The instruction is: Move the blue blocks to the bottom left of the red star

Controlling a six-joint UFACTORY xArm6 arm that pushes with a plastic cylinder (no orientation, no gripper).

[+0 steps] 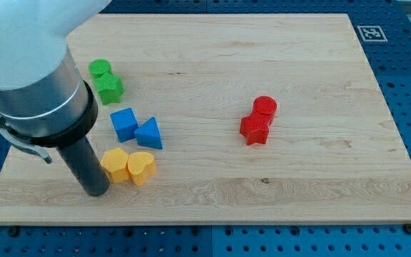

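Wooden table [212,178] held two blue blocks, a cube [123,123] and triangle [149,133], touching, well left of the red star [255,130]. No claw existed; my tip [95,191] rested just beside the yellow blocks [128,166].

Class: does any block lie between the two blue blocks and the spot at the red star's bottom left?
No. The board between the blue cube, blue triangle and red star shows only bare wood.

Single view: high, angled down over wooden board [262,50], whole board visible.
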